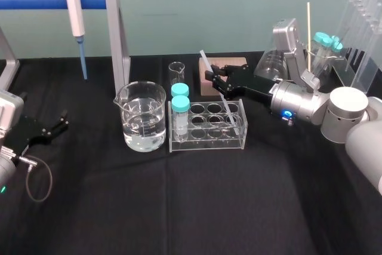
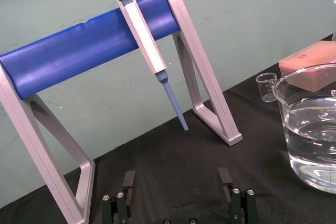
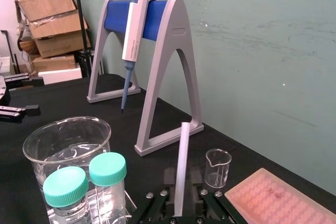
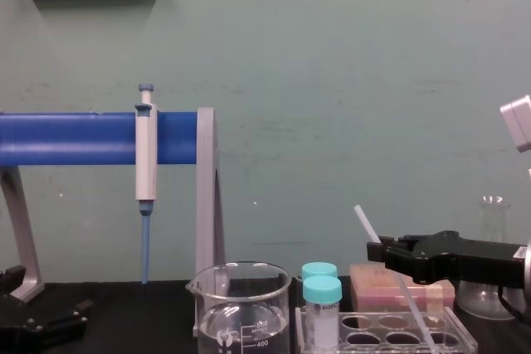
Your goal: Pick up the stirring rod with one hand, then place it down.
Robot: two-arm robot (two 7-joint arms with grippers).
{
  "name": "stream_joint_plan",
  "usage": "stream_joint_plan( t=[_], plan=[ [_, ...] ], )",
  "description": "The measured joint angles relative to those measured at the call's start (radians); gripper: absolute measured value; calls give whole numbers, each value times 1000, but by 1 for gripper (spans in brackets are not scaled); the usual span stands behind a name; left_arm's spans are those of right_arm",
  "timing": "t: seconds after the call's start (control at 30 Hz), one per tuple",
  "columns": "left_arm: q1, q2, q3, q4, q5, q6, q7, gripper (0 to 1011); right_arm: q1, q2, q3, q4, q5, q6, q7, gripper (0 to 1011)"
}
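Near left of black tabletop (image 1: 179,207): left hand (image 1: 52,128), parked low, fingers (image 2: 128,181) spread wide, gripping nothing.

Mid tabletop: big glass beaker (image 1: 142,117) part full of clear liquid. Just right of it, touching or nearly so, clear tube rack (image 1: 209,128). Two teal-capped vials (image 1: 179,97) upright in rack's left wells.

Above rack's back edge: right hand (image 1: 216,80), reaching in from the right, jaws still closing on stirring rod (image 1: 205,61). Rod tilted, upper end leaning back-left above the hand, lower end slanting down into rack's right-hand wells. Cannot tell if tip touches rack bottom.

Behind rack: small beaker (image 1: 176,73), empty, upright. Pink block (image 1: 237,61) just behind the right hand. Conical flask (image 1: 270,64) further right, behind the arm.

Far left, by the wall: grey stand (image 1: 117,40) with blue bar, pipette (image 1: 74,4) hanging on it, tip down.
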Motion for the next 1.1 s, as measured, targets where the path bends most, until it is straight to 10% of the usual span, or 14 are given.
stream_joint_plan(
  t=[0.2,1.1],
  plan=[
    [0,0,0,0,0,0,0,1000,0,0,0,0,0,0,0,71],
    [0,0,0,0,0,0,0,1000,-28,10,10,-61,-6,16,-33,71]
  ],
)
